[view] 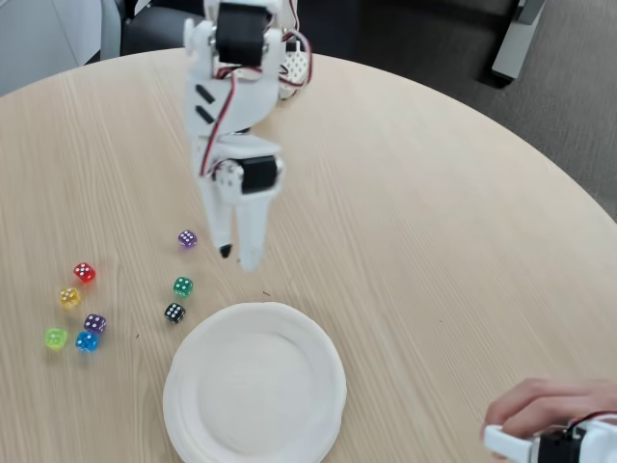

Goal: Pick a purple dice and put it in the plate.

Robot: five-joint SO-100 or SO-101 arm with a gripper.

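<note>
We saw the white arm reach down over the round wooden tabletop in the fixed view, its hand pointing down at a slant with the two fingers slightly spread, only a narrow gap at the tips, and nothing pinched between them. Just to the left of those fingertips lay the purple dice, flat on the wood, near the hand but not touching it. Below it we picked out a green die and a black die, the black one just beside the rim of the plate. The white paper plate sat toward the near edge, nothing lying in it. Farther left was a cluster: a red die, a yellow die, a second purple die, a blue die and a lime die. At the lower right corner a person's hand rested on a white device.
</note>
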